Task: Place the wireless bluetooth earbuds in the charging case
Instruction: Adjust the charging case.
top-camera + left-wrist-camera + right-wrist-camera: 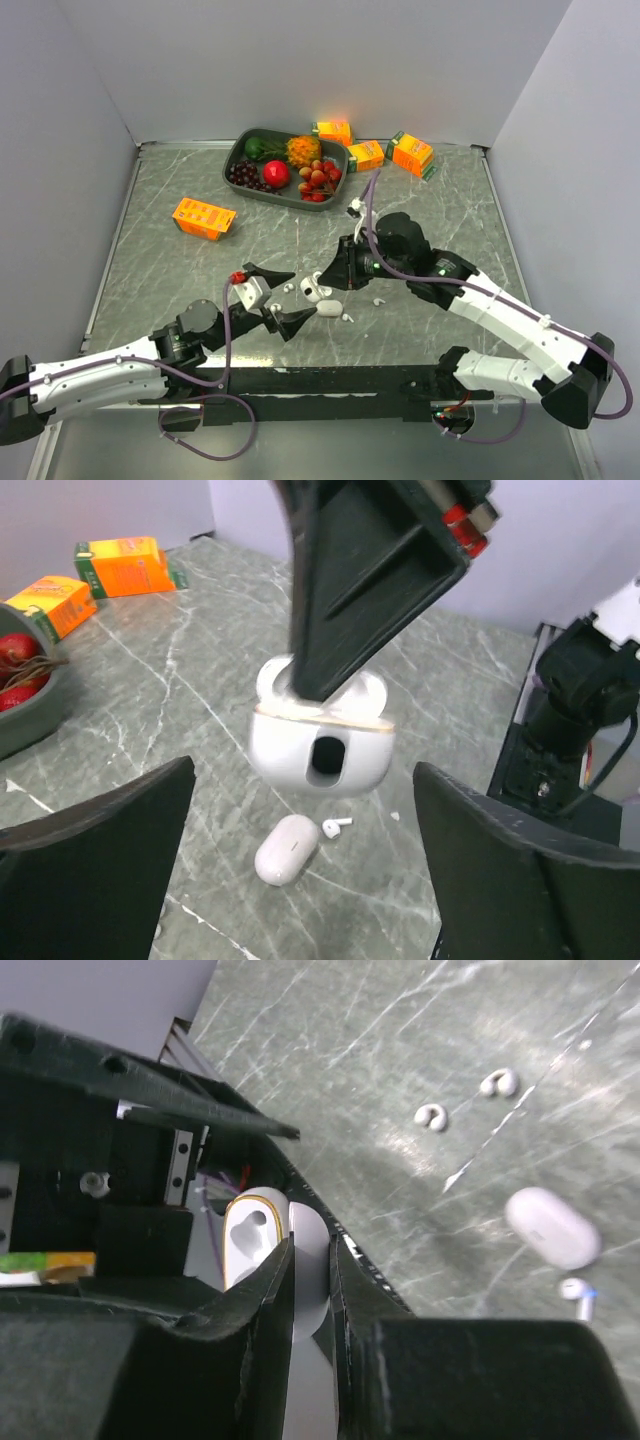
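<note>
The charging case point(320, 742) is white with a gold rim and hangs open above the table. My right gripper point(312, 1245) is shut on its lid, and the sockets of the case point(252, 1245) look empty. My left gripper point(302, 780) stands wide open just in front of the case, touching nothing. In the top view the right gripper point(322, 283) and the left gripper point(282, 297) meet at mid-table. One earbud point(335, 826) lies beside a closed white case point(286, 849) below. Two more small white curved pieces point(431, 1115) point(499, 1082) lie farther off.
A dark tray point(240, 150) of fruit stands at the back. Three orange cartons point(334, 131) point(366, 155) point(412, 153) lie to its right, and a fourth carton point(204, 218) lies at the left. White walls close in the table on three sides.
</note>
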Tool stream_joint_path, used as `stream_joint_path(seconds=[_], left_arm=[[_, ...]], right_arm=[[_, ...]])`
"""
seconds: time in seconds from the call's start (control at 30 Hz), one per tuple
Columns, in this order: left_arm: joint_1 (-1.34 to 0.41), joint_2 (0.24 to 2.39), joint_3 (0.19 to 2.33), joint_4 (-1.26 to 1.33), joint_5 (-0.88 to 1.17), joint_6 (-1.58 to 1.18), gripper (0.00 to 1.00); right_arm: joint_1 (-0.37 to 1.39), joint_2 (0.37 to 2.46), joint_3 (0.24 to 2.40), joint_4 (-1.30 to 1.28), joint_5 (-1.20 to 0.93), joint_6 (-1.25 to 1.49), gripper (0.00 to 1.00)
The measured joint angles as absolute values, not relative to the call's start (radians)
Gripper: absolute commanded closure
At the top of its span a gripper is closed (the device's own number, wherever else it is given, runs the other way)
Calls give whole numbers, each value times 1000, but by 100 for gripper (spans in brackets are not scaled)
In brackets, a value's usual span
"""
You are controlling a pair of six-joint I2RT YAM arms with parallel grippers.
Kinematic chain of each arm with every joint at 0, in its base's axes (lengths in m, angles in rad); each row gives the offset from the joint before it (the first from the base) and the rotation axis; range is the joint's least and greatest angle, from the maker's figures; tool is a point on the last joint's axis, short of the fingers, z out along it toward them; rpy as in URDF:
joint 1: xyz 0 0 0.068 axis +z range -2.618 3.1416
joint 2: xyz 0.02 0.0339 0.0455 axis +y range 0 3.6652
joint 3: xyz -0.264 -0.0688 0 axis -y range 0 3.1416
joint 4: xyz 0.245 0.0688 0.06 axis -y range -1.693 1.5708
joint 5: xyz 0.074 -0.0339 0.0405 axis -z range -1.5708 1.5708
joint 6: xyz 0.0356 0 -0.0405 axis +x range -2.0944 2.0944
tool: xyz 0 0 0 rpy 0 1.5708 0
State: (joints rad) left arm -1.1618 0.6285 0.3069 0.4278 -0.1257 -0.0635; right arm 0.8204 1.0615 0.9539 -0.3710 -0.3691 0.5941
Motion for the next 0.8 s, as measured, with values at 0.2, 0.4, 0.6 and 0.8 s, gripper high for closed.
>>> stream_joint_path(seconds=[0.2,0.4,0.6,0.8], left_arm=[[-1161,582,337,341,-173,-115,4],[-1160,506,370,275,-169,-219,4],[-1160,498,463,208,-42,-287,4],[-1160,651,516,179,72,-294,4]], right_arm=[[818,1039,1087,-489,-368,463,100],[846,1011,1164,-555,-329,272,100],[899,999,1170,-655,-308,70,100],[914,1016,1191,-697,-363,-36,100]])
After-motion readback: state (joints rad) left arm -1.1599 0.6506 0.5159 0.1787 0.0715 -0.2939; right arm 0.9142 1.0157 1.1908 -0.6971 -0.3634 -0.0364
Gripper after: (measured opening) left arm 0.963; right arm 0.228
